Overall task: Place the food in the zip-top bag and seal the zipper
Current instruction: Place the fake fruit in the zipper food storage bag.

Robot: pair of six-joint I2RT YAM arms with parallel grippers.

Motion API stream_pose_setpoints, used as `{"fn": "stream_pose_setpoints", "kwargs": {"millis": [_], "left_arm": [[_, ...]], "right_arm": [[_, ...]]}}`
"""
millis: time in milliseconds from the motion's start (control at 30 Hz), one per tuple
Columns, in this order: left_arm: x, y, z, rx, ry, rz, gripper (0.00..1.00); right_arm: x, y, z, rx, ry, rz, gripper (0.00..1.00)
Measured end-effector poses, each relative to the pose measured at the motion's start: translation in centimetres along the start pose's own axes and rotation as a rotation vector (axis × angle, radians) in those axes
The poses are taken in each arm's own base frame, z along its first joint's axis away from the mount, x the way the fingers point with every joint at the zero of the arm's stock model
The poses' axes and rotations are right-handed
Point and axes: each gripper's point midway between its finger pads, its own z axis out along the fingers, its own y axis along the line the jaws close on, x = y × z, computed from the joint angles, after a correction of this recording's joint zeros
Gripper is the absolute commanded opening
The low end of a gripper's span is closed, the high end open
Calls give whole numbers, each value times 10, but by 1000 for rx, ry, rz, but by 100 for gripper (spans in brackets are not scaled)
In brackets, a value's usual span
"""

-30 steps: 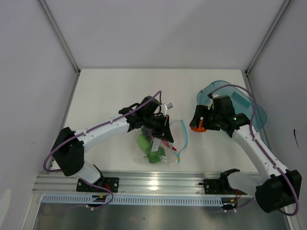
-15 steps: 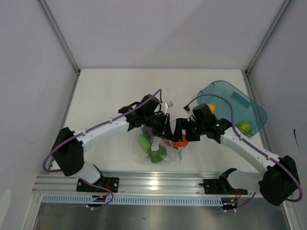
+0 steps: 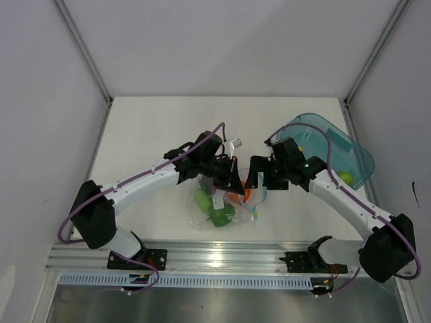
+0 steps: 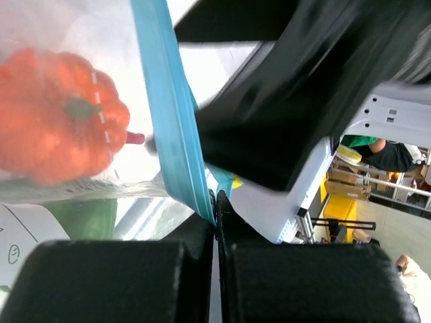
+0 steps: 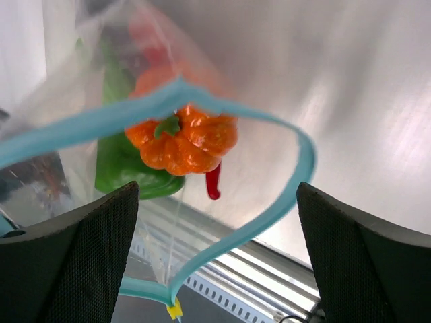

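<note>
The clear zip-top bag lies near the front middle of the table, its mouth open. My left gripper is shut on the light blue zipper and holds that edge up; its jaws pinch the strip. My right gripper is open and empty just in front of the bag mouth, its fingers either side of the zipper loop. Inside the bag lie an orange ribbed food, a green pepper and a red pepper. The orange food also shows in the left wrist view.
The translucent teal tray stands at the right, behind my right arm, with a green lime in it. The metal rail runs along the table's near edge. Side walls stand close on the left and right.
My right gripper carried the orange food from the tray to the bag mouth, let it go inside the bag and drew back a little. My left gripper kept its hold.
</note>
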Motion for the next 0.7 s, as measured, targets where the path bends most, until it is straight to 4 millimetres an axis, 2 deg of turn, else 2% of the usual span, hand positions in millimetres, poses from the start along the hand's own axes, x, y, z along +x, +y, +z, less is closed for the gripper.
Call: {"fn": "stream_pose_setpoints", "kwargs": {"millis": [167, 267, 333, 433, 700], "left_arm": [[3, -1, 1, 4, 12, 0, 1], [3, -1, 1, 4, 12, 0, 1], [3, -1, 1, 4, 12, 1, 1], [3, -1, 1, 4, 12, 0, 1], [9, 5, 3, -5, 26, -12, 0]], "right_arm": [[-30, -11, -30, 80, -115, 19, 99], [-55, -22, -63, 123, -228, 37, 99], [-70, -37, -82, 156, -300, 74, 99], [-85, -71, -106, 228, -387, 154, 99], [-104, -153, -132, 407, -480, 370, 99]]}}
